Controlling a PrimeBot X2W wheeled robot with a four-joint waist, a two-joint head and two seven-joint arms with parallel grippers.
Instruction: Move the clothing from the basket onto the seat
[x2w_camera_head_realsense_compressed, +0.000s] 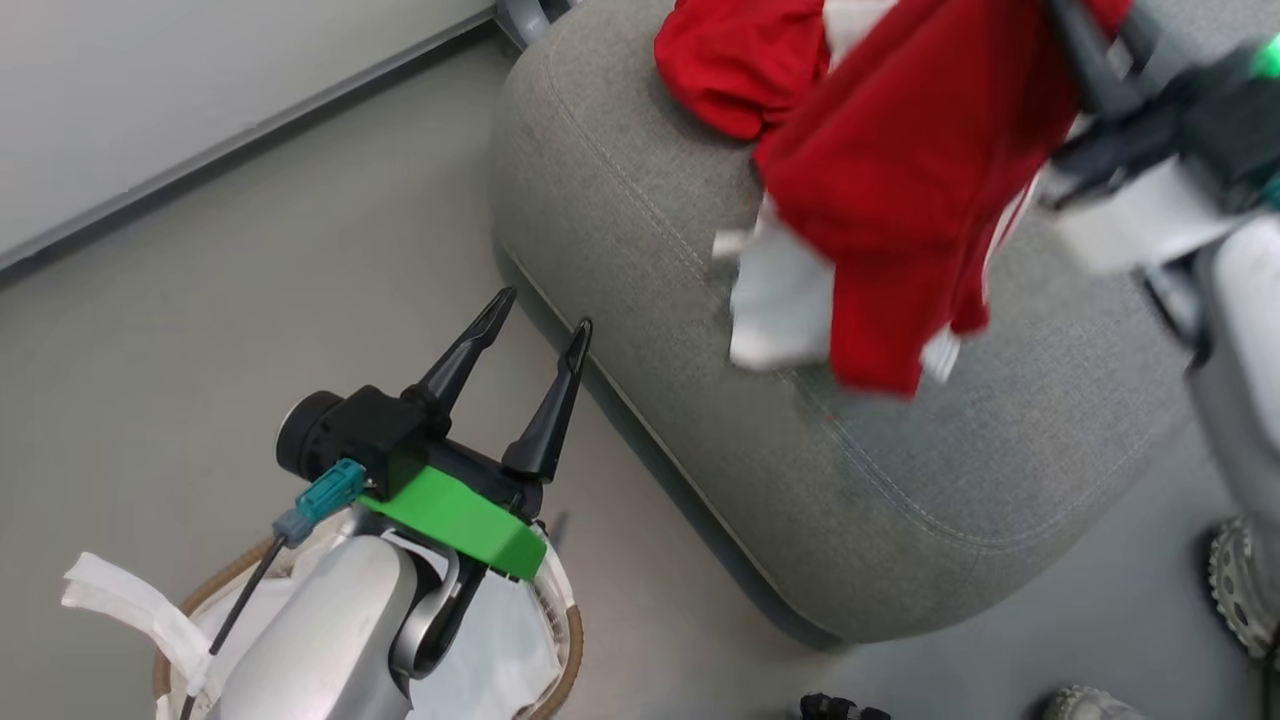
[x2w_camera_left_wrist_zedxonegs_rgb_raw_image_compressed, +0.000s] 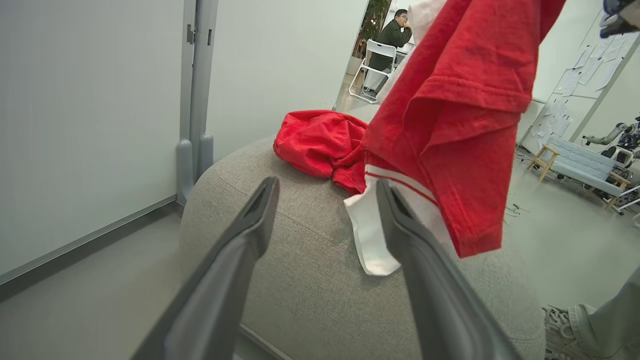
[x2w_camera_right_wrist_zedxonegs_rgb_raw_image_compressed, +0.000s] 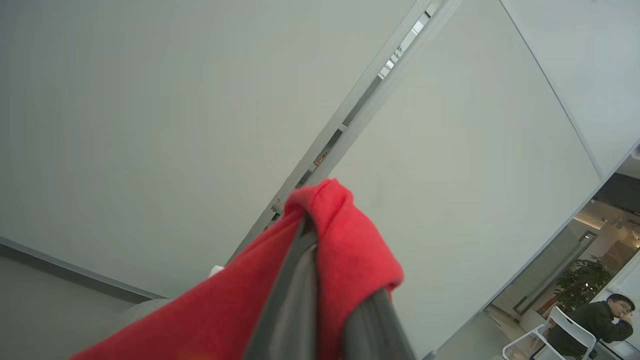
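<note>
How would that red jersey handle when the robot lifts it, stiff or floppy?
Probably floppy: the jersey hangs in loose folds from the right gripper. Likely light, since one small pinch seems to carry it all. Its white hem droops low over the couch, so it may drag.

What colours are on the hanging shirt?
The shirt is red with white striped trim; left wrist view shows it best.

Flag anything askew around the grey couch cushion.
The red jersey with white panels dangles from the right gripper above the grey couch cushion, not laid down. The plain red shirt lies crumpled near its far edge. A white cloth lies inside the tan rim of the white plastic basket.
</note>
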